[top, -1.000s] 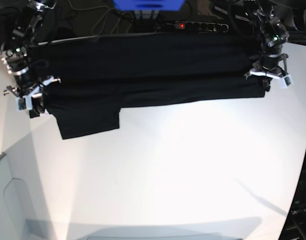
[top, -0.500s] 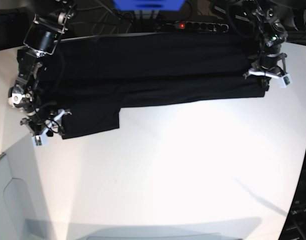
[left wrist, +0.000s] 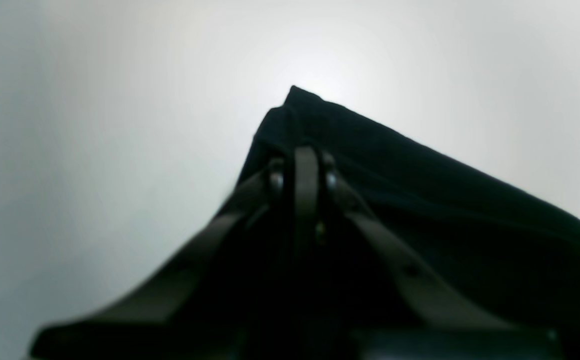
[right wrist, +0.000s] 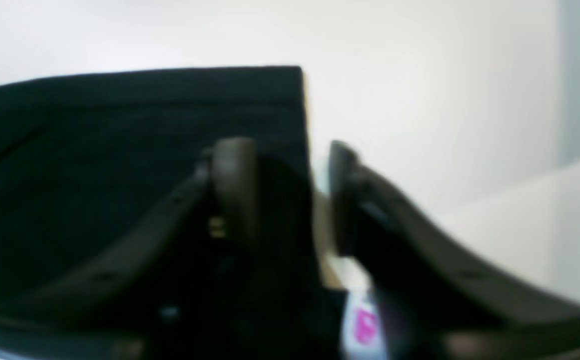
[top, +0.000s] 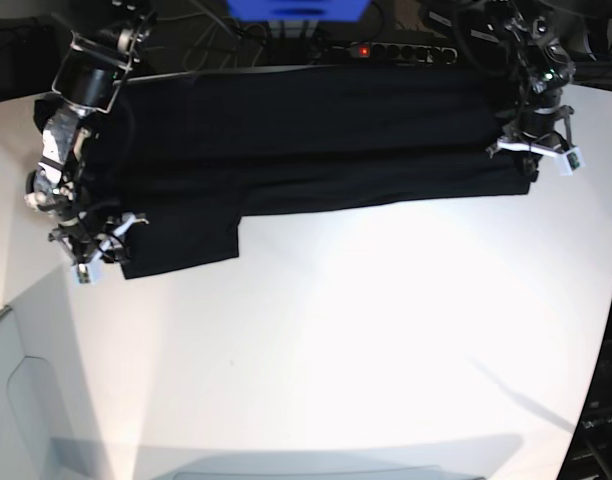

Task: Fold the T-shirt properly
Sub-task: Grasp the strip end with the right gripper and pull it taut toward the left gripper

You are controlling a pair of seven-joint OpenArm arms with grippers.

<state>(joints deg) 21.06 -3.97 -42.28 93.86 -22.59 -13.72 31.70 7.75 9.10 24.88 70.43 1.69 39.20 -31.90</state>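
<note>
While the left gripper point(left wrist: 305, 170) pinches one corner of the T-shirt point(top: 306, 140) lying along the table's point(top: 366, 340) far edge, the right gripper point(right wrist: 285, 165) straddles the sleeve edge, jaws partly apart. It seems to be reaching for its grip; next it should close before any fold.

Base view: set high, looking down over the whole white desk point(top: 366, 330) from a distance. Left and right wrist views: mounted just behind each pincer, close-range and blurred, facing along the fingers onto opposite ends of the T-shirt point(top: 306, 140), both also covered by the base view.
</note>
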